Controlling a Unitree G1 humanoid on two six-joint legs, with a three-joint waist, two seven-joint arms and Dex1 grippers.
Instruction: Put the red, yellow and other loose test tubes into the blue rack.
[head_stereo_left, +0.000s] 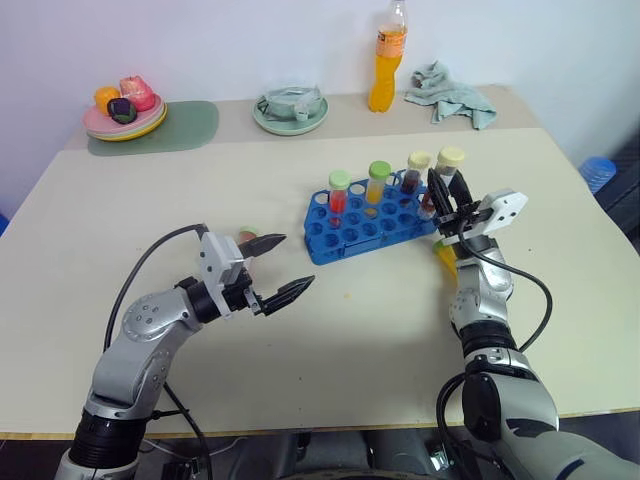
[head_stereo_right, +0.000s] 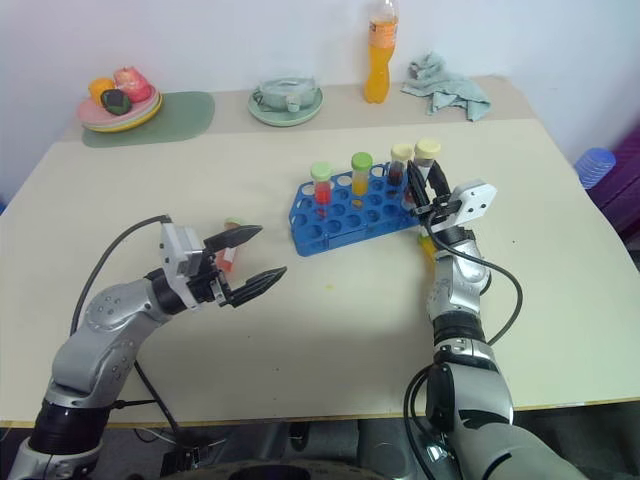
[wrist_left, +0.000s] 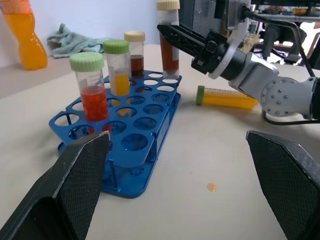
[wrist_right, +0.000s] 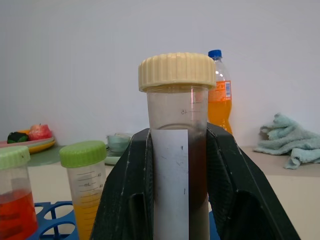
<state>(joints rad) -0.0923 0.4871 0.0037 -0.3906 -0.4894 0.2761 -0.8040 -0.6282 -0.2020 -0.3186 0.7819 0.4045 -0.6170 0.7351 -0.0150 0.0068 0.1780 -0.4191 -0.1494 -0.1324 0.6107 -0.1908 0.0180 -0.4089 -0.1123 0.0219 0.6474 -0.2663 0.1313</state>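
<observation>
Test tubes first: one with dark brown liquid and a cream cap (wrist_right: 176, 145) is clamped upright between the right gripper (head_stereo_left: 443, 203)'s closed black fingers at the far right end of the blue rack (head_stereo_left: 368, 224); its lower end is hidden behind the fingers, so whether it sits in a hole I cannot tell. A yellow tube with a green cap (wrist_left: 226, 96) lies on its side on the table just right of the rack, partly hidden behind the right arm. Nearer, the left gripper (head_stereo_left: 280, 269) hovers over the table with its fingers spread wide, holding nothing; a small reddish object (head_stereo_left: 246, 236) behind its far finger is too covered to make out. Standing in the rack are a red tube (head_stereo_left: 338, 194), a yellow-orange tube (head_stereo_left: 377, 184) and another dark, cream-capped tube (head_stereo_left: 416, 172). The pale table (head_stereo_left: 330, 350) carries, along its far edge by the white wall, a plate of toy fruit (head_stereo_left: 125, 104), a pale green plate (head_stereo_left: 290, 110), an orange drink bottle (head_stereo_left: 388, 58) and a crumpled teal cloth (head_stereo_left: 449, 92).
</observation>
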